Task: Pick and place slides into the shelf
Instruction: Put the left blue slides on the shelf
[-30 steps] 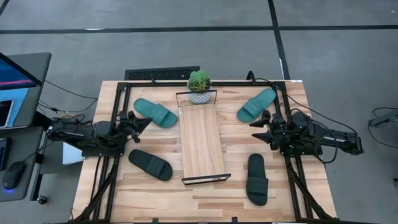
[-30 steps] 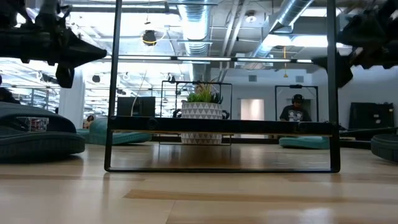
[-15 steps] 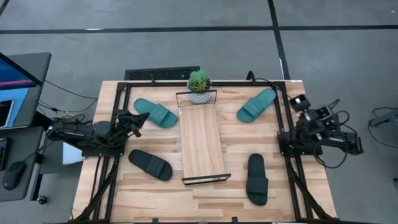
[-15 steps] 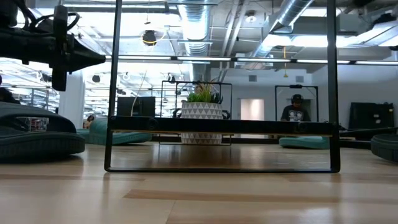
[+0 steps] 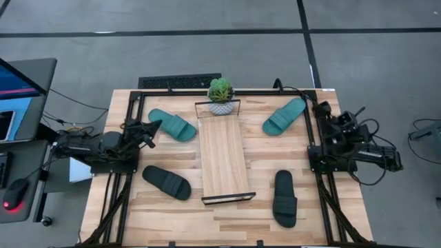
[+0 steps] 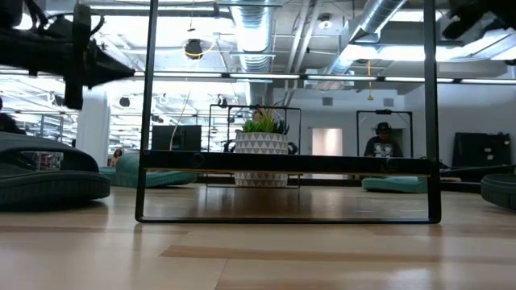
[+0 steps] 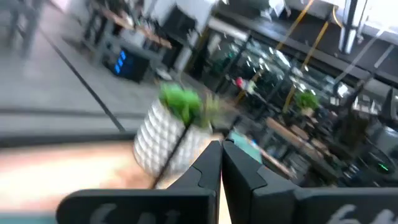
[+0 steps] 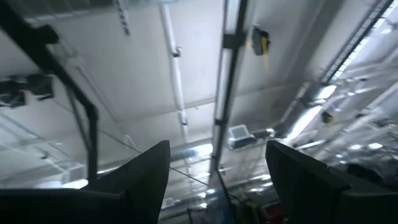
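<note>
Two teal slides lie sole-down on the table, one point(image 5: 172, 125) left of the shelf and one point(image 5: 284, 116) right of it. Two dark slides point(image 5: 166, 182) point(image 5: 284, 198) lie nearer the near edge, one on each side. The shelf point(image 5: 222, 157), a light-wood plank with black wire ends, runs down the table's middle. My left gripper point(image 5: 153, 127) point(image 7: 221, 149) hovers shut just left of the left teal slide, pointing level over it toward the potted plant. My right gripper point(image 5: 322, 109) point(image 8: 217, 149) is open at the table's right edge, tipped up toward the ceiling.
A potted plant point(image 5: 220, 96) stands at the shelf's far end. A black frame point(image 5: 227, 90) runs around the table's edges. A desk with a screen point(image 5: 17, 89) stands off the table's left side. In the low view a person point(image 6: 382, 138) sits far behind the table.
My right arm has drawn back from above the table, between the right-hand slides, to the right edge, and its gripper has tipped upward. My left gripper has shifted slightly toward the far edge, closer to the left teal slide. The slides and the shelf have stayed put.
</note>
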{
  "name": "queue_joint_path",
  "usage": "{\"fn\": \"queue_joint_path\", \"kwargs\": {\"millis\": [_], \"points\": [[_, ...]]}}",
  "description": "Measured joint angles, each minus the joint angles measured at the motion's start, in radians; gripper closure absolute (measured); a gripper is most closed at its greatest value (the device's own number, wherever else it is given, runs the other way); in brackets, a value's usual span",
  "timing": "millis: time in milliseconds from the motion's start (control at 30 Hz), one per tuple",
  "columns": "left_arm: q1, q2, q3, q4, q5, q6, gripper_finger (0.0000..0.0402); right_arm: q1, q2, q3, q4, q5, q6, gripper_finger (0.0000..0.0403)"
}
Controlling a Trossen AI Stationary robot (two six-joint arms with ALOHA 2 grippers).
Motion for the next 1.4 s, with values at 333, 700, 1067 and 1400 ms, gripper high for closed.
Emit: {"fn": "queue_joint_path", "kwargs": {"millis": [333, 700, 1067, 1400], "points": [[0.076, 0.000, 0.170, -0.133, 0.033, 0.183, 0.0401, 0.000, 0.000, 0.000, -0.023, 0.039, 0.000, 0.0147], [0.090, 0.012, 0.358, -0.610, 0.081, -0.103, 0.0401, 0.000, 0.000, 0.000, -0.023, 0.038, 0.001, 0.0147], [0.098, 0.153, 0.397, -0.769, 0.032, -0.521, 0.0401, 0.000, 0.000, 0.000, -0.023, 0.038, 0.001, 0.0147], [0.232, 0.242, 0.508, -0.766, 0.107, -0.448, 0.0401, 0.000, 0.000, 0.001, 0.000, 0.038, 0.001, 0.0147]]}}
